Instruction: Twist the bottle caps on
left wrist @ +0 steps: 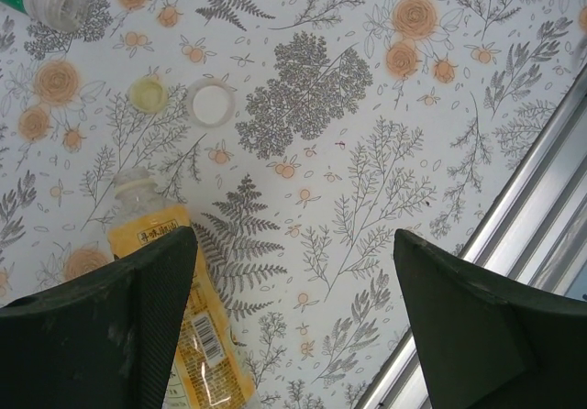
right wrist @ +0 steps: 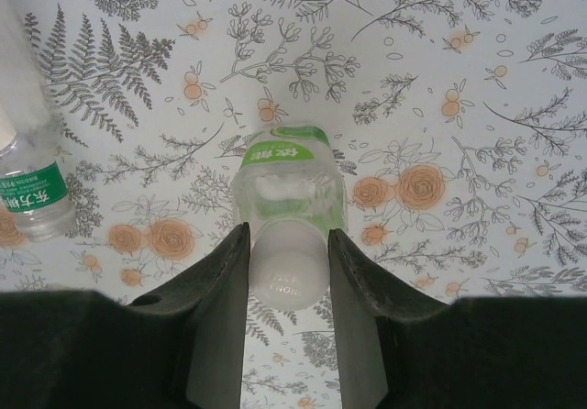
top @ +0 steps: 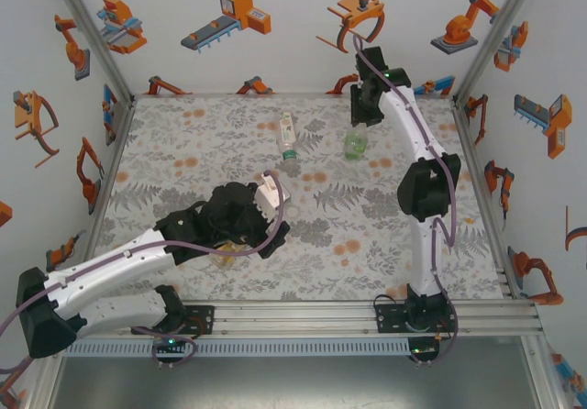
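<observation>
My right gripper [right wrist: 288, 235] is shut on a whitish bottle cap [right wrist: 289, 271] that sits on top of the short green bottle [right wrist: 289, 184], which stands upright at the back [top: 356, 145]. The clear bottle [right wrist: 32, 184] with a green band near one end lies on its side to the left of it [top: 287, 134]. My left gripper [left wrist: 295, 244] hangs open over bare mat. The orange-yellow bottle [left wrist: 197, 336] lies uncapped by the left finger [left wrist: 110, 326], partly hidden behind it. Two loose caps, a pale yellow one [left wrist: 149, 93] and a white one [left wrist: 210, 104], lie beyond its neck.
The flower-printed mat [top: 385, 244] covers the whole table. An aluminium rail [left wrist: 514, 216] runs along the near edge, close to my left gripper's right finger. Walls with orange prints close in the sides and back.
</observation>
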`<move>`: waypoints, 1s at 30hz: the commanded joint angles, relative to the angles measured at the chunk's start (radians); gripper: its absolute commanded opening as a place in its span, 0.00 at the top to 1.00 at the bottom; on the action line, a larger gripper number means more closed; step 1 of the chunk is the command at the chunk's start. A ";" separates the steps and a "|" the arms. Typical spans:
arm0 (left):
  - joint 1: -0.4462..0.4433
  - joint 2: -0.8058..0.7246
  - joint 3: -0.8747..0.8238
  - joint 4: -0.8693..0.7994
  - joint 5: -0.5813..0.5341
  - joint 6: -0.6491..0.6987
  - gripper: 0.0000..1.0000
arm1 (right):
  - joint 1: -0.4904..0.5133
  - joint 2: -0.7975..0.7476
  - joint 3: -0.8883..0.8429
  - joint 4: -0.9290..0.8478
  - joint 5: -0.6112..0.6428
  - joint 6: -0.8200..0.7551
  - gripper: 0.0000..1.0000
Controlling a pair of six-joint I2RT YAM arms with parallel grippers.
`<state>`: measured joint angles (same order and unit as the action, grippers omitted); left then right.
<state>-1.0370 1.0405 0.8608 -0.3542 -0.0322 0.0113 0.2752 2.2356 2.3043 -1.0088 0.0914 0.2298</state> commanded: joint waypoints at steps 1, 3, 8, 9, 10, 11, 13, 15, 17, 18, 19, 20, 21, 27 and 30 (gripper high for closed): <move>0.007 0.013 -0.006 0.021 0.010 -0.024 0.20 | -0.004 0.016 0.024 -0.037 -0.010 -0.009 0.95; 0.007 0.019 -0.003 0.025 0.011 -0.026 0.20 | -0.004 0.017 0.021 -0.039 -0.015 -0.009 0.80; 0.007 0.018 0.000 0.031 0.004 -0.020 0.20 | -0.004 0.002 0.028 -0.038 -0.003 -0.012 0.61; 0.006 0.015 0.000 0.030 0.001 -0.020 0.20 | -0.004 -0.002 0.032 -0.039 -0.001 -0.012 0.59; 0.006 0.011 -0.002 0.030 0.000 -0.020 0.20 | -0.004 -0.007 0.037 -0.039 -0.001 -0.014 0.56; 0.007 0.007 -0.004 0.030 -0.004 -0.020 0.19 | -0.004 -0.013 0.043 -0.042 -0.001 -0.015 0.55; 0.008 -0.008 -0.003 0.027 -0.011 -0.023 0.19 | -0.004 -0.022 0.059 -0.051 0.002 -0.018 0.52; 0.009 -0.019 -0.002 0.021 -0.023 -0.029 0.19 | -0.004 -0.032 0.074 -0.063 0.005 -0.023 0.49; 0.011 -0.030 0.002 0.013 -0.045 -0.035 0.19 | -0.004 -0.041 0.099 -0.085 0.005 -0.025 0.47; 0.012 -0.034 0.006 0.008 -0.058 -0.042 0.19 | -0.004 -0.046 0.111 -0.096 0.005 -0.024 0.47; 0.013 -0.039 0.013 -0.001 -0.078 -0.053 0.19 | -0.004 -0.056 0.120 -0.107 0.003 -0.022 0.47; 0.013 -0.043 0.021 -0.011 -0.095 -0.062 0.19 | -0.004 -0.065 0.120 -0.114 0.001 -0.021 0.47; 0.015 -0.049 0.033 -0.022 -0.125 -0.082 0.20 | -0.002 -0.079 0.118 -0.118 -0.002 -0.021 0.47; 0.065 -0.075 0.084 -0.078 -0.265 -0.195 0.20 | 0.045 -0.200 -0.002 -0.111 -0.019 0.006 0.47; 0.099 -0.113 0.095 -0.089 -0.267 -0.262 0.19 | 0.093 -0.268 -0.098 -0.073 -0.019 0.032 0.47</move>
<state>-0.9615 0.9737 0.9195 -0.4114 -0.2474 -0.1516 0.3195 2.0392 2.2662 -1.0916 0.0868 0.2325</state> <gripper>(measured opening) 0.808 0.525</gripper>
